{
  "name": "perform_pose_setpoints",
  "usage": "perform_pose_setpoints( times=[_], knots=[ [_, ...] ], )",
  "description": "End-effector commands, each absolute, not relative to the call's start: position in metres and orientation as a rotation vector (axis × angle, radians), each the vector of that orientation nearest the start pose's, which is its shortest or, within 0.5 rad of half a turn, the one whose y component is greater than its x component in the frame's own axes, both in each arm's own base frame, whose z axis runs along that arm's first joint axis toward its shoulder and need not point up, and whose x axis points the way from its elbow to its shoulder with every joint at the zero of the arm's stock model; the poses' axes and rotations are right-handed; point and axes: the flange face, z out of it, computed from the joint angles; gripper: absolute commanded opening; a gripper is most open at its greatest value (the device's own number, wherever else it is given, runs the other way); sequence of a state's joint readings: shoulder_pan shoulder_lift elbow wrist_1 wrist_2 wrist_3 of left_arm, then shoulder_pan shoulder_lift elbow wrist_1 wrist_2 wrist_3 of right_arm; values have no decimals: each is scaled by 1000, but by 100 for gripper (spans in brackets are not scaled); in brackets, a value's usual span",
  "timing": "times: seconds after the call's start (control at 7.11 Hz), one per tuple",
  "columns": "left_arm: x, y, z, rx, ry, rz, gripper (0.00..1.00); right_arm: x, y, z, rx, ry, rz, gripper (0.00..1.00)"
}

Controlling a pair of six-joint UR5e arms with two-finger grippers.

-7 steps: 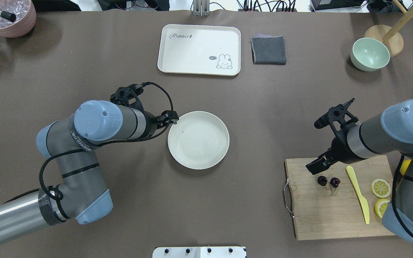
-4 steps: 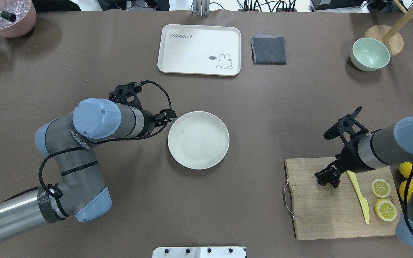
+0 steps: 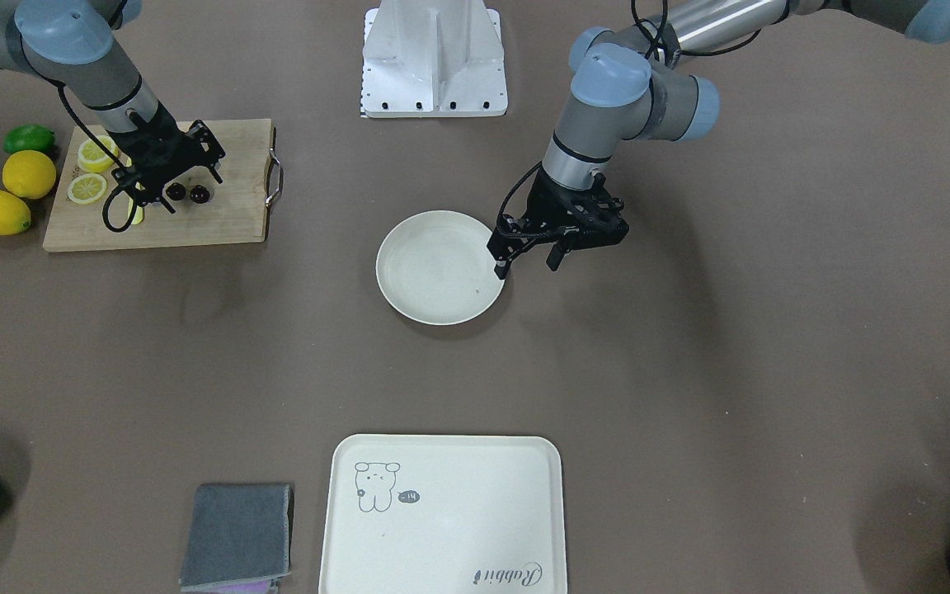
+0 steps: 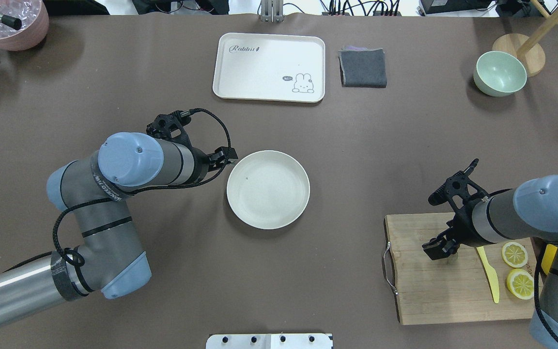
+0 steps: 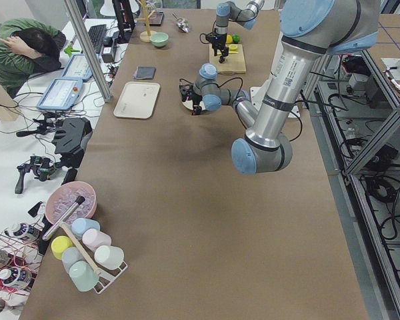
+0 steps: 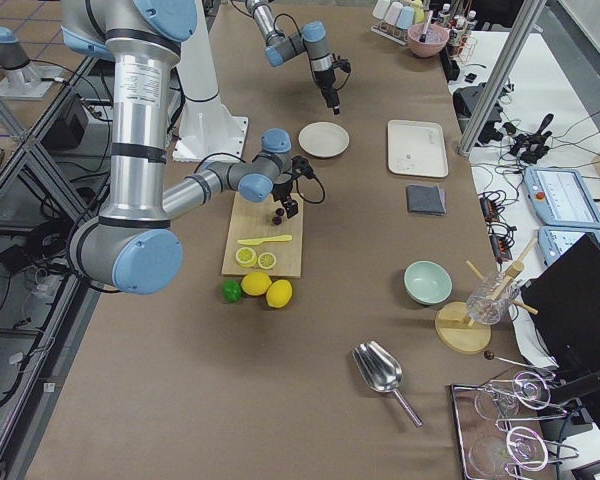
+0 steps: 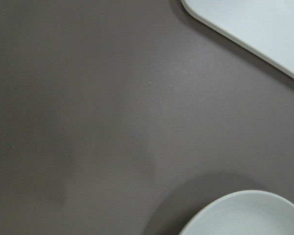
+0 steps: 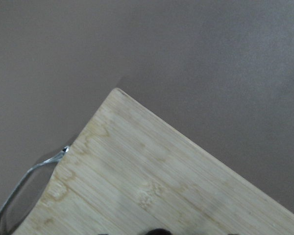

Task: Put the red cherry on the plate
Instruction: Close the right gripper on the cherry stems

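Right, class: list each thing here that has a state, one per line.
red cherry: on cutting board, not lifted
plate: upright, empty
left gripper: open, beside plate
right gripper: open, low over red cherry
tray: empty
cloth: folded
green bowl: upright, empty

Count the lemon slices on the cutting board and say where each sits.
2. Both lie on the cutting board's end away from its handle, beside the yellow knife: one lemon slice farther from the robot, the other nearer. The right arm partly covers that end, so another may be hidden.

red cherry (image 3: 199, 195): glossy | plate (image 3: 440, 266): matt, smooth | cutting board (image 3: 211, 227): pale wood | handle (image 3: 277, 176): metal
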State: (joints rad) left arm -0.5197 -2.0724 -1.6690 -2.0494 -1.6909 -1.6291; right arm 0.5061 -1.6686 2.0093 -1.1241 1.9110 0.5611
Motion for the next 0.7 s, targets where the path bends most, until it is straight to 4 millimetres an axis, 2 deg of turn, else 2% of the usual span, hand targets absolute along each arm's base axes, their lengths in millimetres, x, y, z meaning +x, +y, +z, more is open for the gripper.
perform_pose_setpoints(
  times=[0.0,0.14,0.28,0.42,0.56],
  knots=[
    [515,-434,273,141,1084,-455,98,-367,-305,457,290,-788,-610,84],
    [515,-434,273,141,1084,-455,98,-369,-304,457,280,-793,-587,61],
    [514,-435,273,142,1084,-456,98,-371,-302,457,284,-787,-582,17],
    [513,-436,273,144,1084,-456,98,-371,-303,452,291,-793,-582,0],
    [513,-437,273,144,1082,-458,98,-372,-303,451,297,-792,-580,0]
  ],
)
